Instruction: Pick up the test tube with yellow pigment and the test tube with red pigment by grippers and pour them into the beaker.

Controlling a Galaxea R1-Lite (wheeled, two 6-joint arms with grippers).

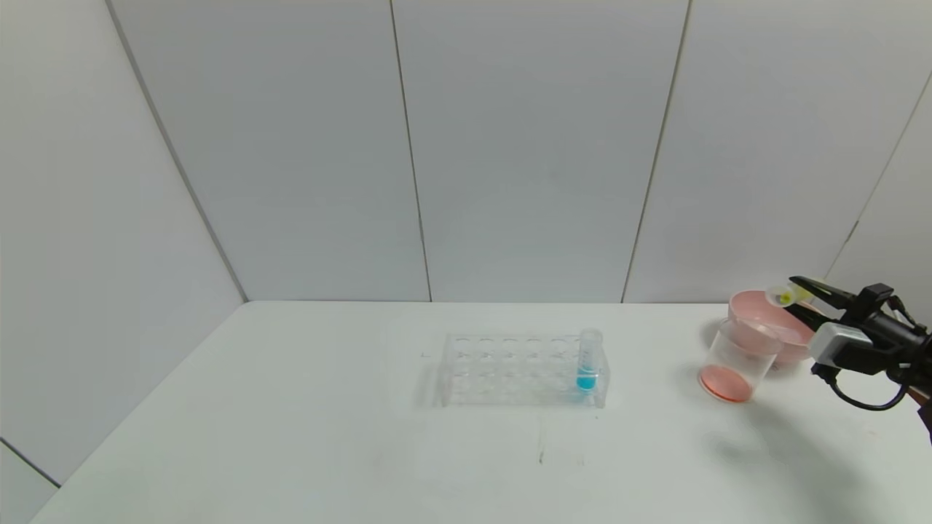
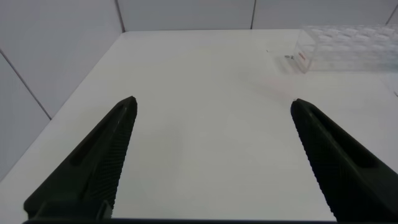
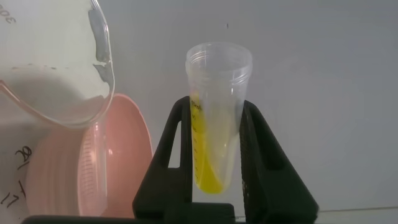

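My right gripper (image 1: 797, 293) is shut on the test tube with yellow pigment (image 1: 783, 295), held tipped on its side above the pink bowl, just behind and above the beaker (image 1: 735, 360). In the right wrist view the tube (image 3: 214, 124) sits between the two black fingers (image 3: 171, 155), with yellow liquid lying along one side and its mouth open. The beaker (image 3: 50, 62) holds a thin layer of orange-red liquid. The test tube with red pigment lies in the pink bowl. My left gripper (image 2: 212, 102) is open and empty above the bare table at the left.
A clear tube rack (image 1: 520, 360) stands mid-table with one blue-liquid tube (image 1: 588, 360) at its right end; the rack also shows in the left wrist view (image 2: 348, 46). A pink bowl (image 1: 764, 313) sits behind the beaker, near the back wall and the table's right side.
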